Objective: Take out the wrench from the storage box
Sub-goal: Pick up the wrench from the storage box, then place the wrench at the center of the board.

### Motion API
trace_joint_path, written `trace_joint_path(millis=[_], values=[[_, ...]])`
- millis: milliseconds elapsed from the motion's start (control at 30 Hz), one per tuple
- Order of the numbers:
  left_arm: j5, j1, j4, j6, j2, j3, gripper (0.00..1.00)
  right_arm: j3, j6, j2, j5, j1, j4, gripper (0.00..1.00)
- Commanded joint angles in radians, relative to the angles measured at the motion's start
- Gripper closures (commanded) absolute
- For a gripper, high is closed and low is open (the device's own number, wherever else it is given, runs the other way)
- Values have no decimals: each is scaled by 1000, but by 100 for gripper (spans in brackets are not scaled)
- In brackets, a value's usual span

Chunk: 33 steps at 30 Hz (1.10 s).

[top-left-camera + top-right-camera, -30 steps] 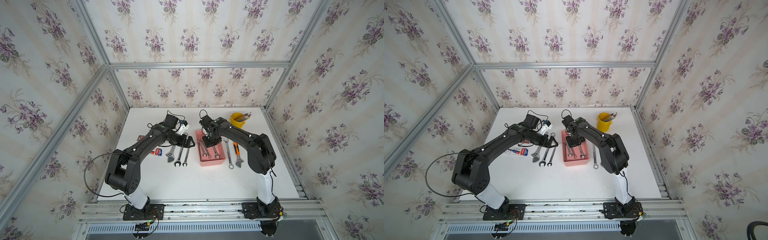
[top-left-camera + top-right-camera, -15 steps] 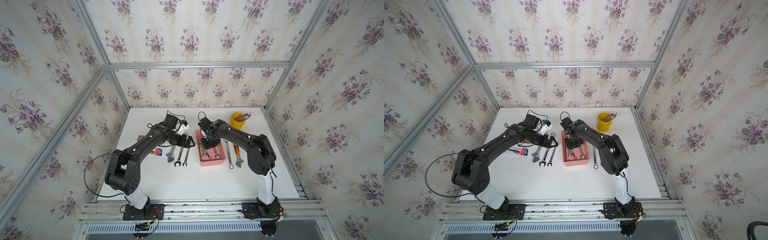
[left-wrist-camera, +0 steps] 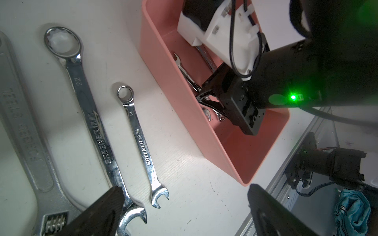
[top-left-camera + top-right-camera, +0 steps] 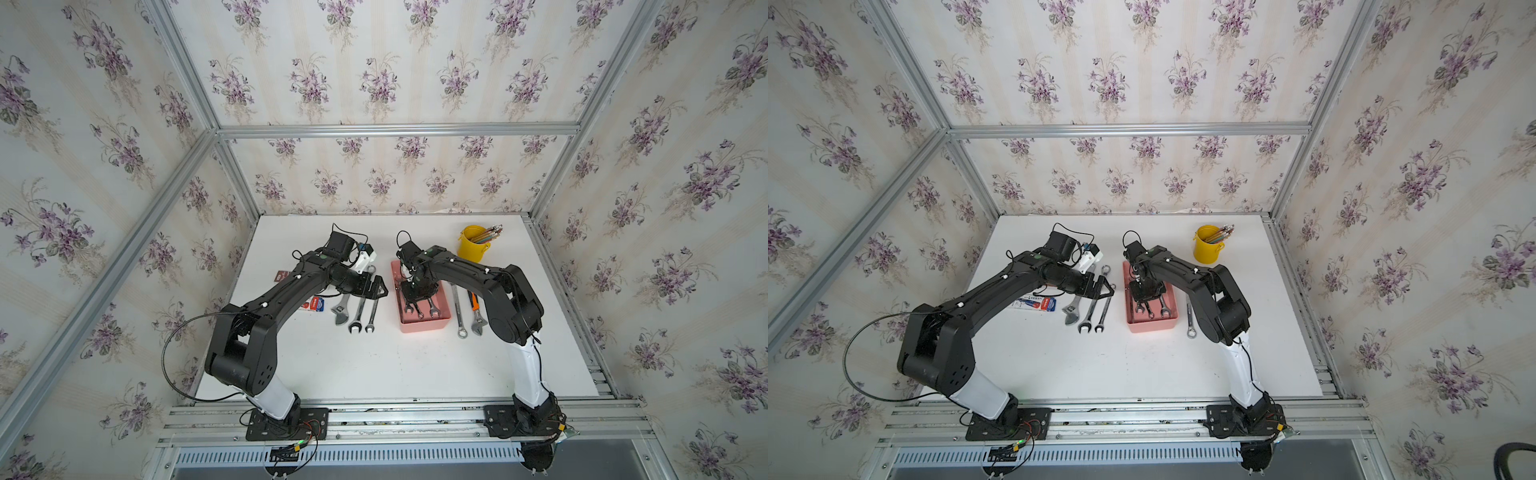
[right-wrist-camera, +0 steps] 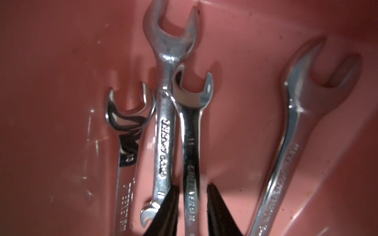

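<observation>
The pink storage box (image 4: 424,326) (image 4: 1152,325) stands mid-table and holds several chrome wrenches. My right gripper (image 4: 415,297) (image 4: 1144,297) reaches down into it. In the right wrist view its jaws (image 5: 193,204) stand slightly open on either side of the shaft of the wrench (image 5: 191,126) marked 11, with a narrow gap on each side. Beside that wrench lie a double-ended one (image 5: 165,122), one marked 13 (image 5: 126,130) and a larger one (image 5: 296,132). My left gripper (image 4: 376,286) (image 3: 185,190) hovers wide open and empty over the table left of the box.
Left of the box lie an adjustable wrench (image 4: 341,309), a 22 wrench (image 3: 90,122) and a 14 wrench (image 3: 141,143). Right of it are a long wrench (image 4: 458,307) and an orange-handled adjustable wrench (image 4: 476,309). A yellow cup of pencils (image 4: 473,245) stands at the back right.
My right gripper has moved along the box toward its front, down among the wrenches, and its jaws have parted from shut. The left arm has not moved.
</observation>
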<state>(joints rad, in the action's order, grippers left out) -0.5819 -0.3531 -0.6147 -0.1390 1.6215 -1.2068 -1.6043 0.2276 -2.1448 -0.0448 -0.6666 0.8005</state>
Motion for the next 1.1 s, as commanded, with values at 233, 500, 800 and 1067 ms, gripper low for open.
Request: trace_joint_path(millis=[233, 500, 800, 1067], values=[[7, 2, -13, -1, -8, 1, 1, 49, -10, -82, 40, 9, 13, 85], [10, 2, -15, -5, -19, 13, 1, 3, -15, -74, 62, 13, 48, 100], [5, 2, -9, -8, -3, -12, 1, -119, -16, 28, 118, 13, 124, 100], [-3, 1, -8, -12, 10, -29, 1, -134, -10, 136, 159, 21, 188, 100]])
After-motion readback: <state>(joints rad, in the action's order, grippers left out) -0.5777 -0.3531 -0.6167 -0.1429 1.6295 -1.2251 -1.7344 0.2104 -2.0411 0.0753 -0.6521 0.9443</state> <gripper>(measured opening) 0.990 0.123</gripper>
